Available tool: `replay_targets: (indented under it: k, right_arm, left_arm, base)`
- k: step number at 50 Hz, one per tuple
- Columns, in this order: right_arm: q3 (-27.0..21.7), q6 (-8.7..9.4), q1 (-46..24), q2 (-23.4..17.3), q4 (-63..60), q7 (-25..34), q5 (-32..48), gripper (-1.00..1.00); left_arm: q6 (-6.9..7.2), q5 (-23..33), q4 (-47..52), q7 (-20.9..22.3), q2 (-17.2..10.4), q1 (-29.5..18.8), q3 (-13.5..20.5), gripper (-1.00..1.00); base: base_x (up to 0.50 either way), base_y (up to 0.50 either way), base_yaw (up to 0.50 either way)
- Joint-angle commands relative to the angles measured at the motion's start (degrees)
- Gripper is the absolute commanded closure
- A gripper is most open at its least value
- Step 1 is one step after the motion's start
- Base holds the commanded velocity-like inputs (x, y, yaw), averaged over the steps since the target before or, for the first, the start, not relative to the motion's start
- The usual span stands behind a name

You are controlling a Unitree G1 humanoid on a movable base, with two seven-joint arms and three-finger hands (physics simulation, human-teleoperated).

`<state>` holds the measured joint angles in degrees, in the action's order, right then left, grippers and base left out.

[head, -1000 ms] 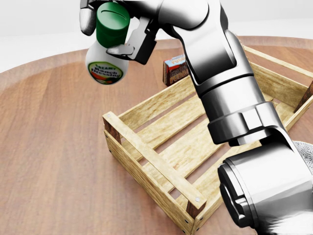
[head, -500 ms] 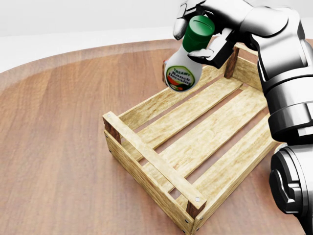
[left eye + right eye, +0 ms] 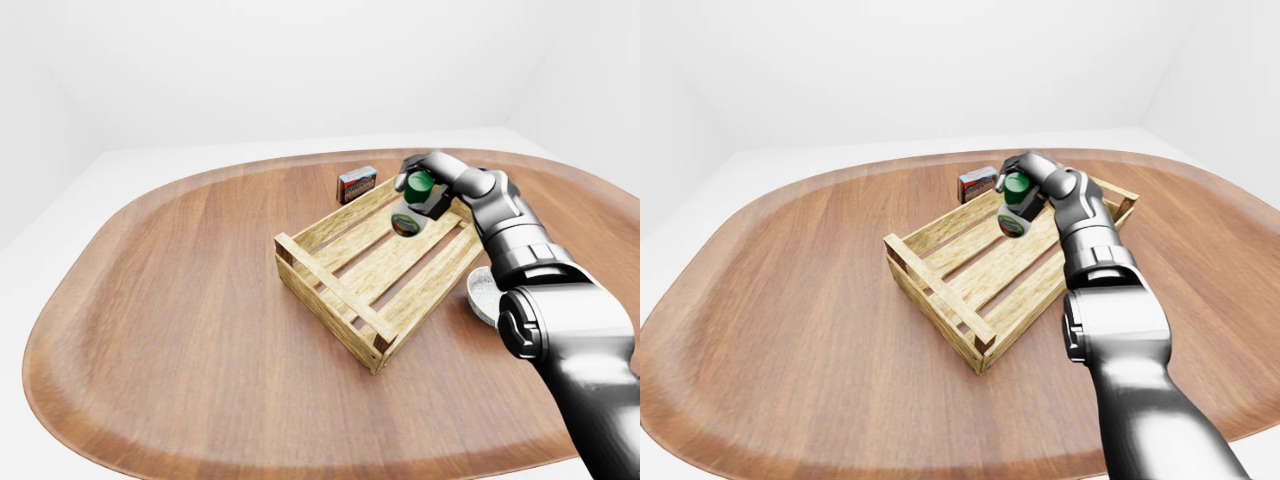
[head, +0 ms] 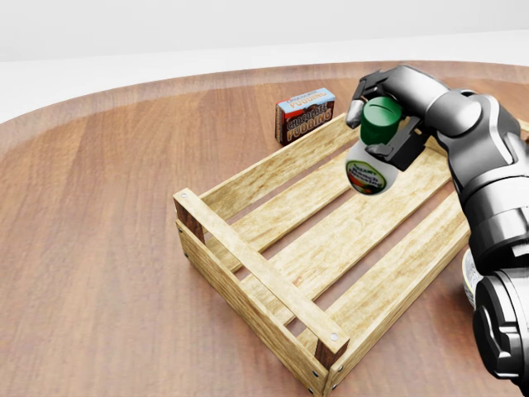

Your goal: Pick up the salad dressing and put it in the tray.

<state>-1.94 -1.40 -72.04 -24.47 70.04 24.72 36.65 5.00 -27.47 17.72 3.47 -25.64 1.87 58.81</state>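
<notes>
Right hand [image 4: 382,106] fingers clamped on salad dressing [image 4: 374,156], tilted above tray [image 4: 248,258]; nothing on slats.

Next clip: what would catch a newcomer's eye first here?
The right hand, reaching in from the head view's right, grips a ranch dressing bottle by its green cap, tilted, over the upper right part of the slatted wooden tray. The tray sits mid-picture on the round wooden table. A chocolate pudding box stands just outside the tray's upper edge.
</notes>
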Motion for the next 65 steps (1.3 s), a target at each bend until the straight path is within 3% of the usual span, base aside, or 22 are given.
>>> replay_targets:
  k: [1,16,24,34,43,53,56,60,65]
  right_arm:
    - [-2.43,-1.41,3.00,2.54,2.91,-7.06,-2.56,1.00]
    - [-4.26,-1.33,5.01,4.14,5.86,-10.16,-7.39,1.00]
    - [-5.44,0.60,6.91,4.27,6.78,-13.39,-8.82,1.00]
    - [-5.91,0.14,9.75,2.50,6.69,-14.07,-9.54,1.00]
    - [-6.72,0.91,11.03,0.64,6.70,-15.04,-11.06,1.00]
    - [-6.49,1.14,11.57,1.11,6.81,-14.64,-11.51,1.00]
    - [-7.02,2.48,11.75,1.30,6.84,-14.45,-12.29,1.00]
    - [-9.01,6.40,10.51,1.47,6.85,-13.54,-15.42,1.00]
    - [-8.59,6.40,9.49,1.61,6.82,-13.22,-16.69,1.00]
  left_arm:
    - [0.00,0.05,-0.44,0.13,-0.04,0.02,0.07,-1.00]
    - [0.00,0.31,-1.30,0.16,-0.03,-0.01,-0.43,-1.00]
    - [0.00,0.22,-1.39,0.21,-0.13,-0.02,-0.35,-1.00]
    - [0.00,0.45,-1.17,0.03,0.03,-0.13,-0.76,-1.00]
    - [0.00,0.53,-0.45,-0.05,0.21,-0.04,-0.82,-1.00]
    - [0.00,0.69,-0.51,0.21,0.44,-0.04,-0.87,-1.00]
    - [0.00,0.80,-0.64,0.16,0.45,-0.08,-1.00,-1.00]
    - [0.00,1.19,-0.31,-0.11,0.67,-0.18,-1.65,-1.00]
    - [0.00,1.13,-0.66,0.05,0.56,-0.21,-1.37,-1.00]
  base:
    - [0.00,0.00,0.00]
    - [0.00,0.00,0.00]
    - [0.00,0.00,0.00]
    - [0.00,0.00,0.00]
    - [0.00,0.00,0.00]
    - [0.00,0.00,0.00]
    - [0.00,0.00,0.00]
    - [0.00,0.00,0.00]
    - [0.00,0.00,0.00]
